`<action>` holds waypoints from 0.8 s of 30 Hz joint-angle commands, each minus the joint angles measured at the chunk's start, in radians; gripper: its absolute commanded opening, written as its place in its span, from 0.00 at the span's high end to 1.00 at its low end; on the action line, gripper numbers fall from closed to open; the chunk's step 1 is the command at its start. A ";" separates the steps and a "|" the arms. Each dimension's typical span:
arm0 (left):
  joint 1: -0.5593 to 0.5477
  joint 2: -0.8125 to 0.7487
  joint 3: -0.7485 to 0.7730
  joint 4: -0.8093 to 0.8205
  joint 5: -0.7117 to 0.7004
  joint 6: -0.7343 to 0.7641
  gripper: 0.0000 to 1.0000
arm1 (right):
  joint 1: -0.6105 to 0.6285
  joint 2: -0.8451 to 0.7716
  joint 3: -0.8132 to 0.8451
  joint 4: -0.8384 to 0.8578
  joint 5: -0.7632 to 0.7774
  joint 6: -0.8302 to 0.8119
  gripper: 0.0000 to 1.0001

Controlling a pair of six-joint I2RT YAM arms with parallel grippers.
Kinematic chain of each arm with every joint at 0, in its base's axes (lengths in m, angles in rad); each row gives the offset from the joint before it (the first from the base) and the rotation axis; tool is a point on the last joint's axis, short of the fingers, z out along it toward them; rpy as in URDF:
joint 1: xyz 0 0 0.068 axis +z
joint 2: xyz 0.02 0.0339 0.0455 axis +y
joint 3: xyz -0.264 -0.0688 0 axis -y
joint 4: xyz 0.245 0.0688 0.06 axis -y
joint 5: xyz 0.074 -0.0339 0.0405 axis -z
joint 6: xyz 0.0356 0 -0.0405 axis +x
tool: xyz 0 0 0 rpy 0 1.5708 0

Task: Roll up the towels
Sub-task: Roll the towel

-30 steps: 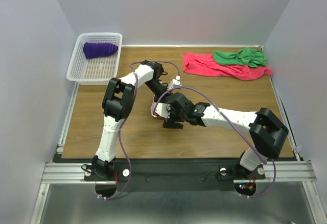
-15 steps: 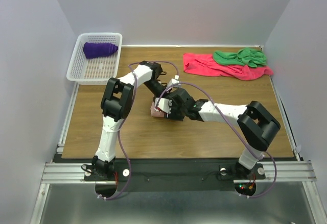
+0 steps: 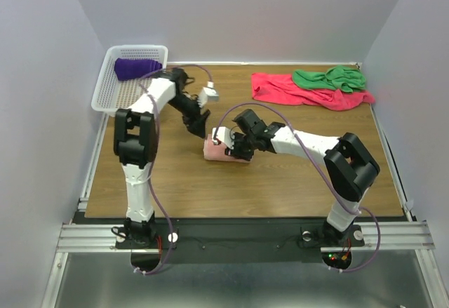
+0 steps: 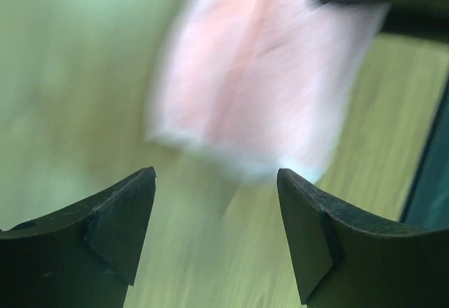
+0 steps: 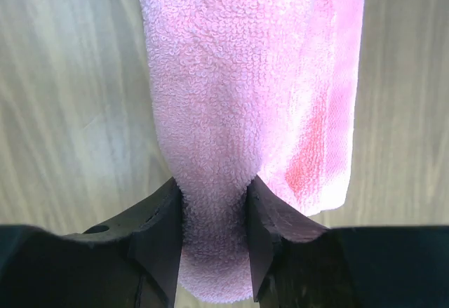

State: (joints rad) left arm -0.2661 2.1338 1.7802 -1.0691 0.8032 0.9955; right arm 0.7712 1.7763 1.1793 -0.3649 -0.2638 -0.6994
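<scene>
A salmon-pink towel, rolled into a stubby bundle, lies on the wooden table near the middle. My right gripper is shut on it. In the right wrist view the roll is pinched at its near end between the jaws of the right gripper. My left gripper hangs open just up and left of the roll, holding nothing. The left wrist view is blurred: the pink towel lies ahead of the open left gripper. A crimson towel and a green towel lie crumpled at the back right.
A white mesh basket stands at the back left with a rolled purple towel inside. Grey walls enclose the table on three sides. The left arm's white wrist camera sits above the table between basket and roll.
My left gripper has opened, let go of the pink roll and drawn back to the left and away. My right gripper has closed on the roll's end.
</scene>
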 commanded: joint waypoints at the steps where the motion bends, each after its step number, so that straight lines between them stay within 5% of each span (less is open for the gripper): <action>1: 0.175 -0.155 0.050 -0.005 -0.027 -0.005 0.18 | -0.025 0.041 0.039 -0.180 -0.116 0.038 0.67; 5: 0.248 -0.374 -0.114 0.098 -0.010 0.018 0.14 | -0.087 0.109 0.130 -0.296 -0.248 0.067 0.68; 7: 0.248 -0.533 -0.363 0.225 -0.050 0.032 0.12 | -0.130 0.156 0.195 -0.348 -0.334 0.092 0.67; 13: 0.210 -0.866 -0.755 0.525 -0.174 0.081 0.06 | -0.207 0.267 0.330 -0.457 -0.512 0.112 0.67; 18: -0.085 -1.162 -1.077 0.776 -0.393 0.101 0.05 | -0.236 0.370 0.408 -0.557 -0.603 0.101 0.66; 24: -0.286 -1.226 -1.217 0.992 -0.553 0.158 0.02 | -0.271 0.466 0.471 -0.615 -0.687 0.101 0.65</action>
State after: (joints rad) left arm -0.4950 0.9173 0.5945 -0.3195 0.3866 1.1095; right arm 0.4984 2.1628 1.6444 -0.8524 -0.9070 -0.6010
